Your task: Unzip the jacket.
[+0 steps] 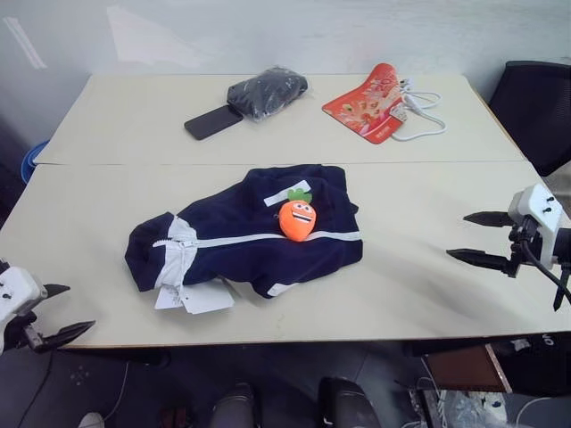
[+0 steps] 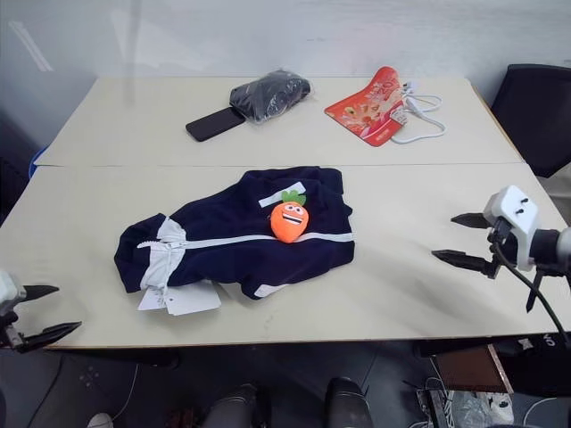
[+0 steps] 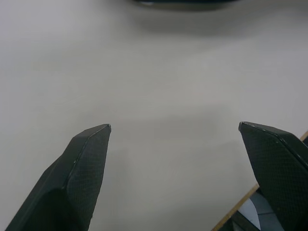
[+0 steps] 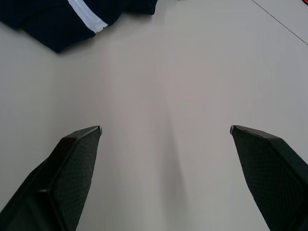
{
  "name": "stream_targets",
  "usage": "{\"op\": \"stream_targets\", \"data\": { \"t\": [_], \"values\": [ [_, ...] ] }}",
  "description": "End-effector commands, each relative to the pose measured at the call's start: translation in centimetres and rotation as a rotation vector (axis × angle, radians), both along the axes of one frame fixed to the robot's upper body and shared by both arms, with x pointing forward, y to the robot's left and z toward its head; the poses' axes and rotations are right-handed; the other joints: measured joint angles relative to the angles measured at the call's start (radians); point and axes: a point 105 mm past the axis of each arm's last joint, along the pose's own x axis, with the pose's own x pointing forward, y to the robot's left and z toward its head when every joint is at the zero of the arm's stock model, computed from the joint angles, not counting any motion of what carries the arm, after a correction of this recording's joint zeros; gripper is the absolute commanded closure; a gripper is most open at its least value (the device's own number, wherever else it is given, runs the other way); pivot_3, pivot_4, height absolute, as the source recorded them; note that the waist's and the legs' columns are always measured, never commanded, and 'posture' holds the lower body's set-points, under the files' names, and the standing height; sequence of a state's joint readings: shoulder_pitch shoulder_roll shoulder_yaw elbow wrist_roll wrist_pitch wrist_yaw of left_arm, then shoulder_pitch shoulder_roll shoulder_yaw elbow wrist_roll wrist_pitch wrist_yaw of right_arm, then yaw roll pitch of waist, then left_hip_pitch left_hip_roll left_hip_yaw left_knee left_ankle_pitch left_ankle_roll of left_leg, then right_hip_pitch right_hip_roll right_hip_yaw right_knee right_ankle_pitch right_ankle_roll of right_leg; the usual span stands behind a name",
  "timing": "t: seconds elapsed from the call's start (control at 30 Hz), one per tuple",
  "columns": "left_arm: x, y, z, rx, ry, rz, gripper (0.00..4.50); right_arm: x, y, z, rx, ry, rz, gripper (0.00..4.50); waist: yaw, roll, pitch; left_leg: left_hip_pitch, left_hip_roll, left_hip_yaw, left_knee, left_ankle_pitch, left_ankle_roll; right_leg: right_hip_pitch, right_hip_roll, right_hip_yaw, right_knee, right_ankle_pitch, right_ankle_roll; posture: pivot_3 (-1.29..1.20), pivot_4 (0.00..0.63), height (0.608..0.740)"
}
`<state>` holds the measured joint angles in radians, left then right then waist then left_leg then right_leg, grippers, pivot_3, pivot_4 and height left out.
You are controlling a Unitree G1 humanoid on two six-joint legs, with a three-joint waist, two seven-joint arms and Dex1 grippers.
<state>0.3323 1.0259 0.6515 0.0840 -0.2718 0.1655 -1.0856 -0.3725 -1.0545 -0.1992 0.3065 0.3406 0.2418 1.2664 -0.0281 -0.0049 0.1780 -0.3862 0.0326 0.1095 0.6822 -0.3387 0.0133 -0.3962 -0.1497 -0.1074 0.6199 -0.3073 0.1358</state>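
Navy jacket (image 1: 245, 236) lying flat mid-table (image 1: 419, 285), white zipper line closed across it, paper tags at near edge.
Orange carrot toy (image 1: 297, 217) resting on top; left gripper (image 1: 55, 312) and right gripper (image 1: 473, 238) spread wide, empty, well apart from fabric.

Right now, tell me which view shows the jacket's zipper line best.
The left eye view: the whole jacket lies flat with its white zipper line running across it. The right eye view shows the same. The right wrist view catches one navy corner with a white stripe; the left wrist view, a dark edge.
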Motion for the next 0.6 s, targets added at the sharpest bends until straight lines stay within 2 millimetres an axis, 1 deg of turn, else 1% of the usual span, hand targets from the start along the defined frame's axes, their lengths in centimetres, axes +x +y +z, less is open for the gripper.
{"op": "stream_targets", "data": {
  "t": [0.03, 0.27, 0.47, 0.6],
  "values": [
    [0.0, -0.2, 0.7, -0.005, -0.031, -0.007, 0.00, 0.1, 0.7, 1.5, 0.013, -0.050, 0.025, 0.02, 0.000, 0.000, 0.000, 0.000, 0.000, 0.000, 0.000, 0.000, 0.000, 0.000, 0.000, 0.000, 0.000, 0.000, 0.000, 0.00, 0.150, 0.740],
    [0.7, -1.3, 1.4, -0.069, -0.072, -0.008, 0.00, 0.1, 0.9, 1.2, 0.012, -0.044, 0.023, 0.02, 0.001, 0.000, 0.000, 0.000, 0.001, 0.003, 0.000, 0.000, 0.000, 0.000, 0.000, -0.001, 0.000, 0.000, 0.000, 0.00, 0.150, 0.740],
    [0.5, -1.5, 1.4, -0.081, -0.053, -0.009, 0.00, 0.0, 0.8, 1.2, 0.021, -0.037, 0.020, 0.02, 0.000, 0.000, 0.000, 0.000, 0.000, 0.004, 0.000, 0.000, 0.000, 0.000, 0.000, 0.000, 0.000, 0.000, 0.000, 0.00, 0.150, 0.740],
    [0.6, -1.7, 1.6, -0.127, -0.042, -0.006, 0.00, 0.0, 0.9, 1.2, 0.040, -0.016, 0.018, 0.02, 0.001, 0.000, 0.000, 0.000, 0.000, 0.004, 0.000, 0.000, 0.000, 0.000, 0.000, 0.000, 0.000, 0.000, 0.000, 0.00, 0.150, 0.740]
  ]
}}
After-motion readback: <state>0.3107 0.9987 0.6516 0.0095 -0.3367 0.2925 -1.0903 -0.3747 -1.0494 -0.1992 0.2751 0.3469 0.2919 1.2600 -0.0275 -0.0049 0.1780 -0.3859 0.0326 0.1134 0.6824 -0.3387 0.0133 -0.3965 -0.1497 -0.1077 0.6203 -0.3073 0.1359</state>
